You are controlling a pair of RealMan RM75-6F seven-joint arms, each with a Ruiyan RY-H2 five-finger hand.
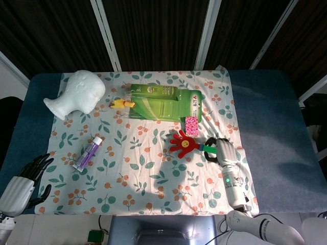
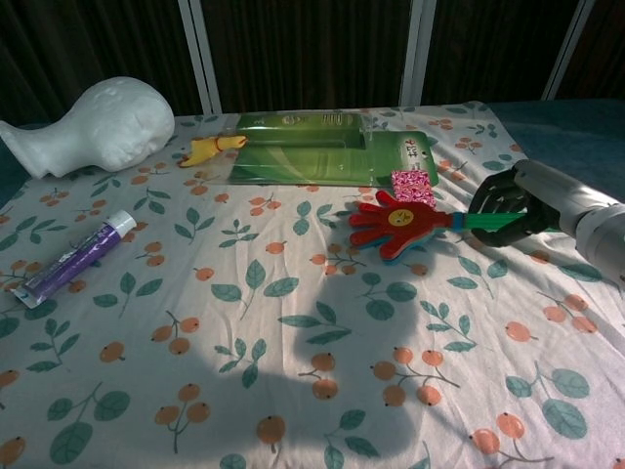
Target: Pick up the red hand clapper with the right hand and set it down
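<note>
The red hand clapper (image 1: 183, 143) (image 2: 395, 223) has a hand-shaped red head with a yellow face and a green handle. My right hand (image 1: 220, 151) (image 2: 509, 208) grips the green handle and holds the clapper raised above the floral cloth, its shadow beneath it. The red head points left, near the pink patterned box (image 1: 191, 124) (image 2: 412, 188). My left hand (image 1: 30, 172) is held above the table's front left corner, fingers apart, holding nothing; only the head view shows it.
A white foam head (image 1: 75, 94) (image 2: 86, 125) lies at the back left. Green packages (image 1: 163, 102) (image 2: 327, 154) and a yellow toy (image 1: 122, 103) (image 2: 207, 149) sit at the back centre. A purple tube (image 1: 88, 152) (image 2: 73, 257) lies on the left.
</note>
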